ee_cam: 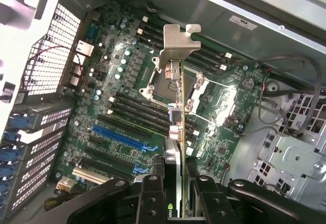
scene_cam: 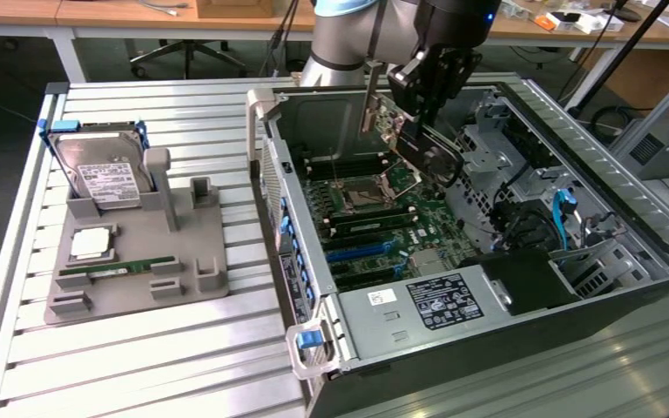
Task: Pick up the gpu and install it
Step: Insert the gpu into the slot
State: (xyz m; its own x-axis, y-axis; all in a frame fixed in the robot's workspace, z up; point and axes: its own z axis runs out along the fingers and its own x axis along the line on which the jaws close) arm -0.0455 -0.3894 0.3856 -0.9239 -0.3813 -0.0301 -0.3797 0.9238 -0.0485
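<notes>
My gripper (scene_cam: 418,111) is shut on the gpu (scene_cam: 428,152), a thin dark card with a silver end bracket, and holds it tilted in the air over the open computer case (scene_cam: 311,340). In the wrist view the gpu (ee_cam: 175,46) appears edge-on, clamped between my two black fingers (ee_cam: 152,198), with its bracket pointing away from the gripper (ee_cam: 175,196). It hangs above the motherboard (ee_cam: 122,71), over the CPU socket area and apart from the board. The blue expansion slot (ee_cam: 119,137) lies off to one side of the card.
On the exterior view's left a grey holder (scene_cam: 195,261) carries a hard drive (scene_cam: 102,174), a memory stick (scene_cam: 114,272) and a CPU (scene_cam: 88,244). Case walls, drive cages (scene_cam: 509,148), a power supply (scene_cam: 439,305) and loose cables (ee_cam: 290,96) surround the board.
</notes>
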